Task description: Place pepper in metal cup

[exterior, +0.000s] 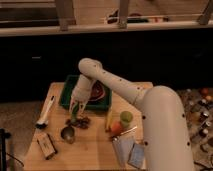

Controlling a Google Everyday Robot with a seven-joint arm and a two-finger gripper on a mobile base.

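Observation:
My gripper (76,109) hangs from the white arm over the front left corner of the green tray, pointing down. A small dark green pepper (75,115) sits between its fingers and hangs below them, above the table. The metal cup (68,133), round and shiny grey, stands on the wooden table just in front of and slightly left of the gripper. The pepper is above and behind the cup, not inside it.
A green tray (67,97) holds a red bowl (98,91). A brown clump (83,121) lies just in front of the gripper. A yellow banana (108,120), an orange fruit (116,128) and a light-green cup (126,118) stand to the right. A white brush (46,111), a box (46,145) and packets (128,150) lie nearby.

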